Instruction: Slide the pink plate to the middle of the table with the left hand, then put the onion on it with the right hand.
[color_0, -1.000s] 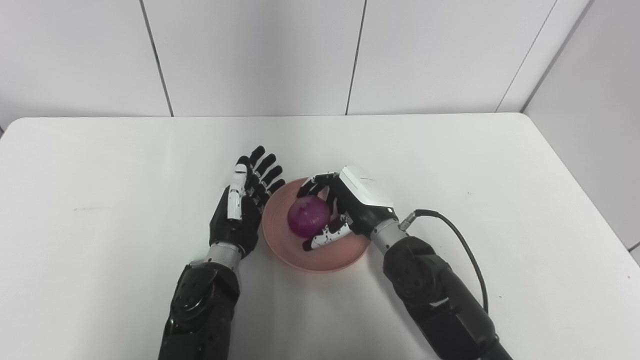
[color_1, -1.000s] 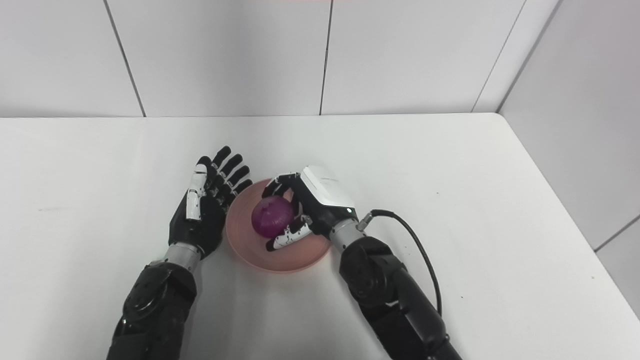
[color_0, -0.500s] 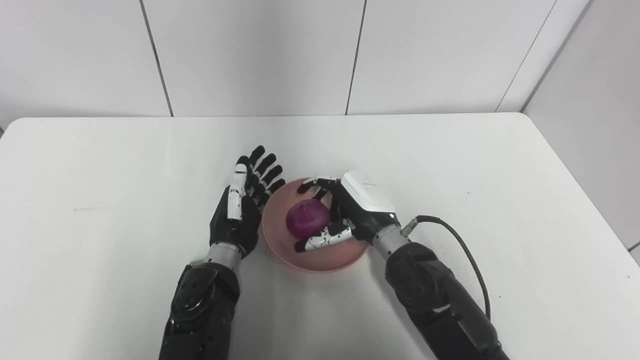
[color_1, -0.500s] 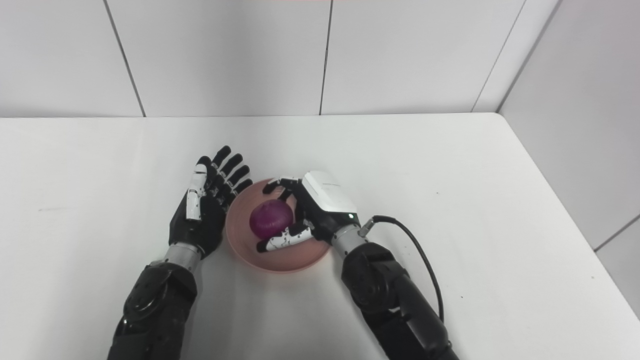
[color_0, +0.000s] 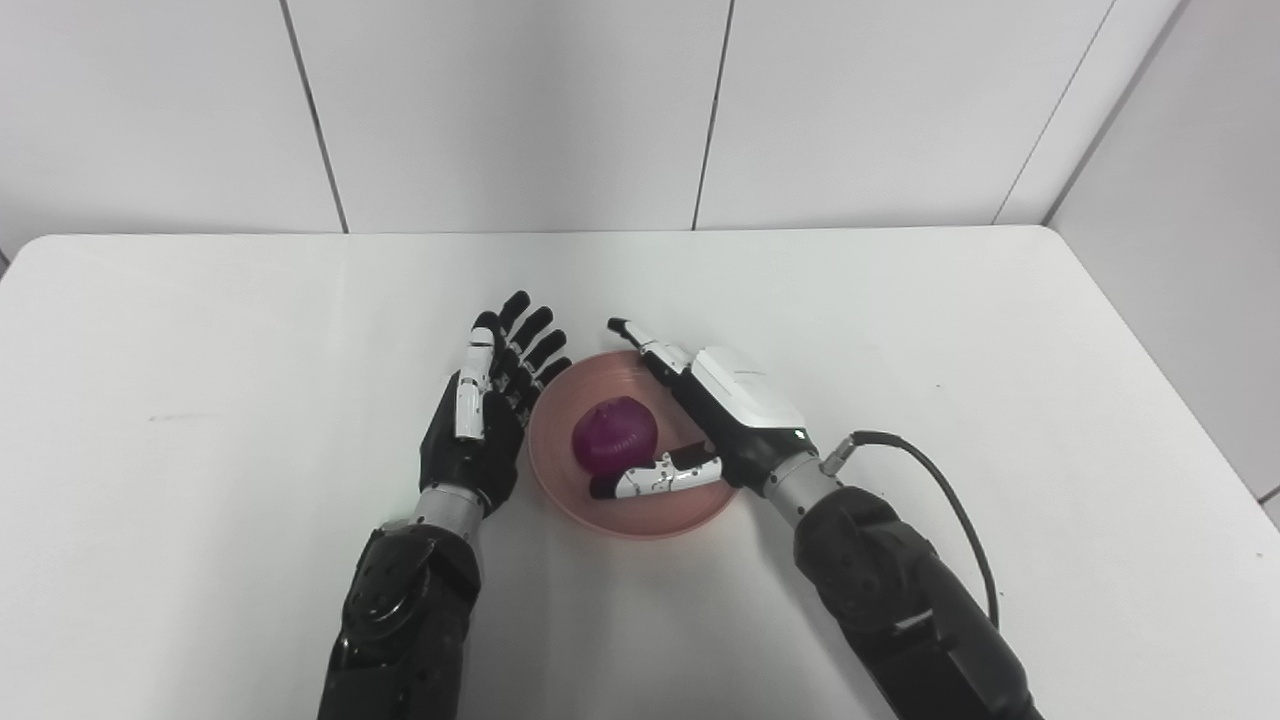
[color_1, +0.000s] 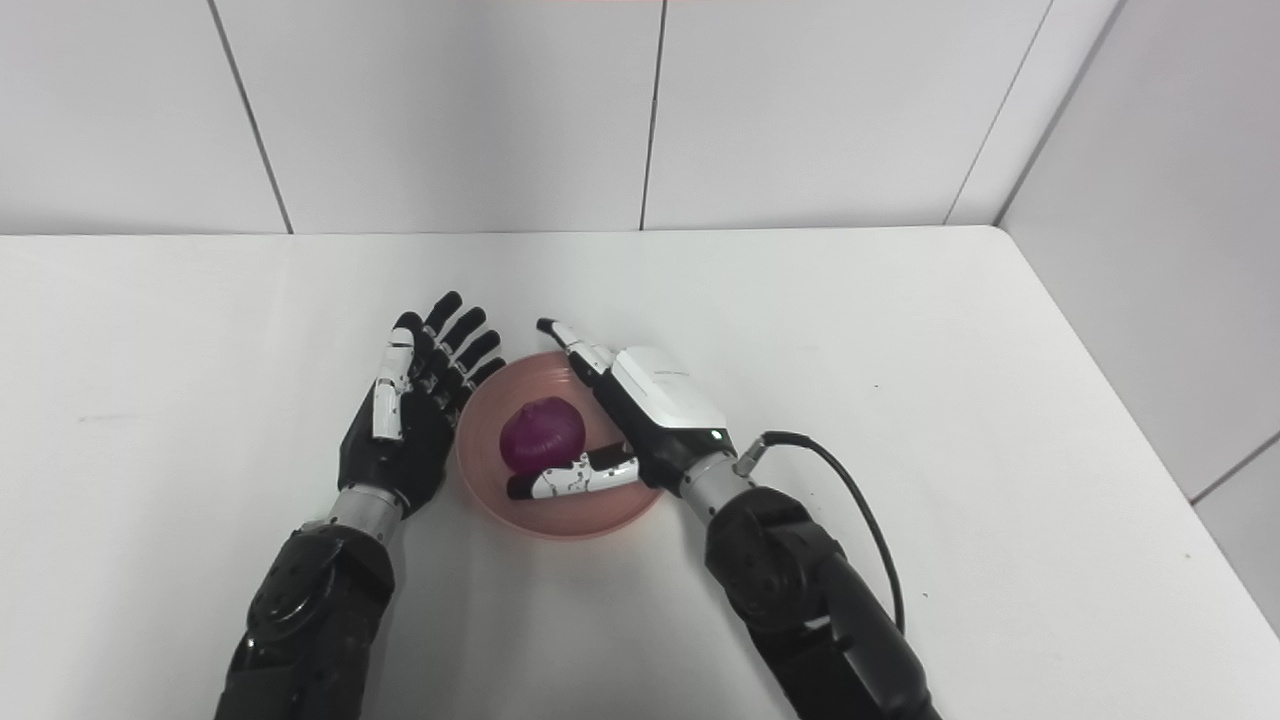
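We see the onion (color_0: 614, 437) resting in the pink plate (color_0: 640, 512) mid-surface. Our right hand (color_0: 730, 420) is spread, released, thumb near the onion. Left hand (color_0: 480, 420) flat, empty, beside the plate's rim.

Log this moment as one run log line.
onion: resting in pink plate | right hand: open, fingers spread around onion | left hand: open, beside plate rim | table

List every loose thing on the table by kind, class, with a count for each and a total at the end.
Plate: 1
Onion: 1
Total: 2
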